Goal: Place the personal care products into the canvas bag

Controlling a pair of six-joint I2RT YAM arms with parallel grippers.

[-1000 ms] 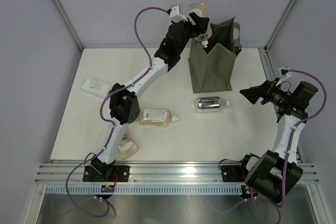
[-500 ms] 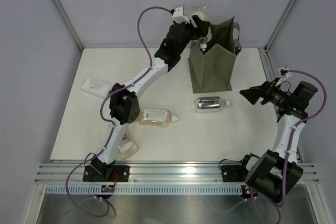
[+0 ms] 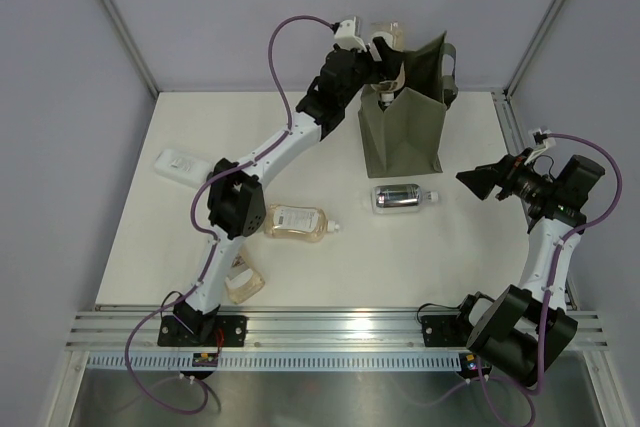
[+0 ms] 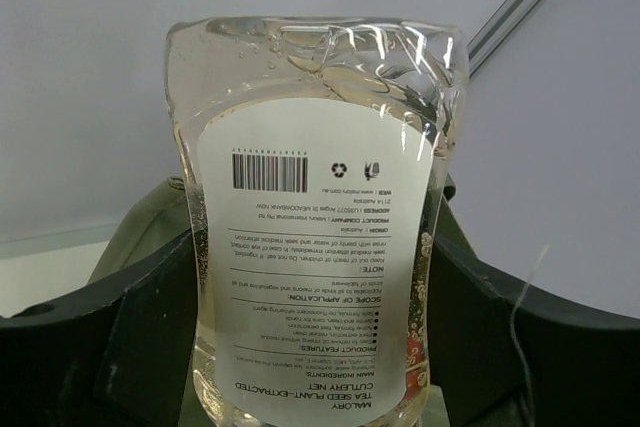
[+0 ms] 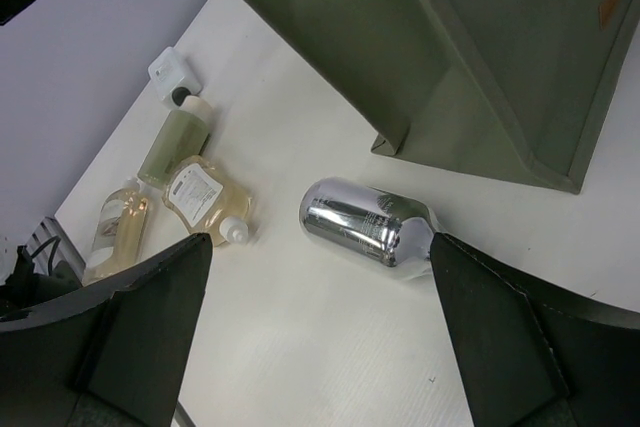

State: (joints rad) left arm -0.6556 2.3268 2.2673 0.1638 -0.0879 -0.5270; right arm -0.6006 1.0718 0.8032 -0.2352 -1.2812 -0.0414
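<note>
My left gripper (image 3: 381,55) is opening to let go of a clear amber-liquid pouch (image 3: 383,31), spout-down over the open top of the olive canvas bag (image 3: 402,122) at the back. In the left wrist view the pouch (image 4: 315,197) fills the frame between my fingers, with the bag's rim (image 4: 150,217) behind. The silver bottle (image 3: 400,195) lies in front of the bag. A second pouch (image 3: 295,222) lies mid-table and a third (image 3: 243,285) near the left base. The flat white bottle (image 3: 180,164) lies at the left. My right gripper (image 3: 480,179) is open and empty, right of the silver bottle (image 5: 365,222).
The right wrist view shows the green bottle (image 5: 178,142) beside the second pouch (image 5: 205,192); the left arm (image 3: 240,202) hides it in the top view. The bag (image 5: 480,47) stands just behind the silver bottle. A metal rail (image 3: 330,325) runs along the near table edge.
My left gripper has carried the pouch a little to the right, further over the bag's opening. The right arm and the things on the table have not moved.
</note>
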